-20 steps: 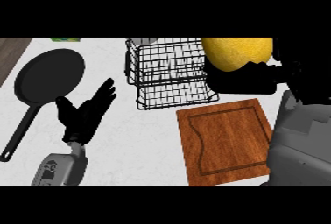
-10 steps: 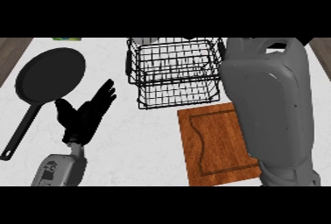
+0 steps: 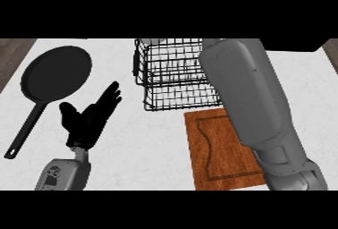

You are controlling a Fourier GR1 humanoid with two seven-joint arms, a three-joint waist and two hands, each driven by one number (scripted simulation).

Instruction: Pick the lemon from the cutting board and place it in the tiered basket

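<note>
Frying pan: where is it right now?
Head view, left side: the frying pan lies on the counter, left of the tiered basket, its handle running toward the lower left beside the open left hand.

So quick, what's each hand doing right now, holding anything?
Left hand: open, fingers straight, holding nothing, resting over the counter beside the frying pan.
Right hand: hidden; only its forearm shows, reaching over the tiered basket. Cannot be told.

Lemon out of sight; right forearm [image 3: 254, 103] extended over basket [image 3: 175, 74].
</note>
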